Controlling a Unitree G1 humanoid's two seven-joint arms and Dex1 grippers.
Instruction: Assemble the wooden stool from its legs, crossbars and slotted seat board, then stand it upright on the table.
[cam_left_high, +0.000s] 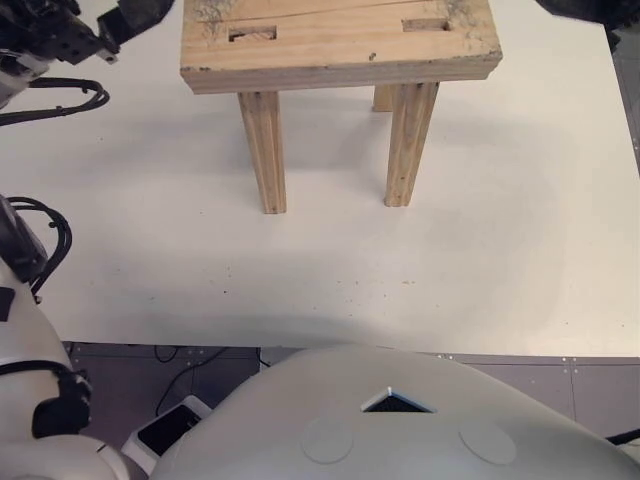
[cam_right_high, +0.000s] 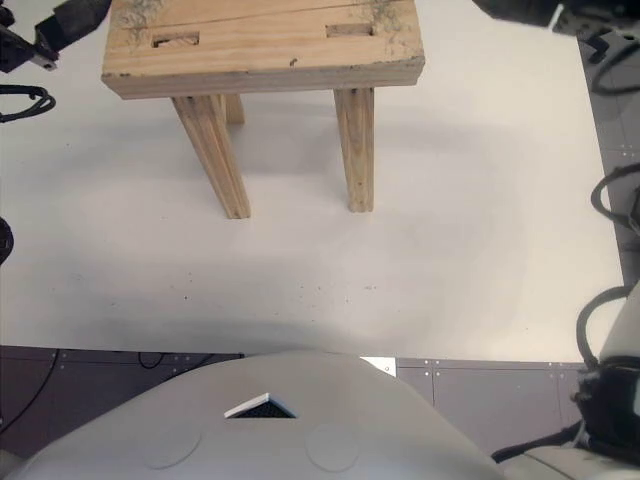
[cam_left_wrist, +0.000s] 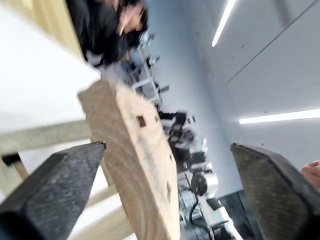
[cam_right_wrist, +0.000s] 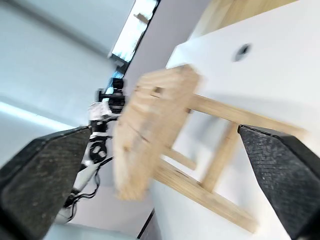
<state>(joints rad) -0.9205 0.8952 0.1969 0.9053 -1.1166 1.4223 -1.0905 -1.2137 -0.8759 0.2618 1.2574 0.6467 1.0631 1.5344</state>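
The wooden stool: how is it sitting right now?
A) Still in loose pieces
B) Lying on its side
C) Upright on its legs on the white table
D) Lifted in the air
C: the stool stands with its legs planted on the table and its slotted seat board level on top.

The stool (cam_left_high: 340, 45) stands upright far back on the table (cam_left_high: 480, 270), between left gripper (cam_left_high: 125, 25) and right gripper (cam_right_high: 530, 12).
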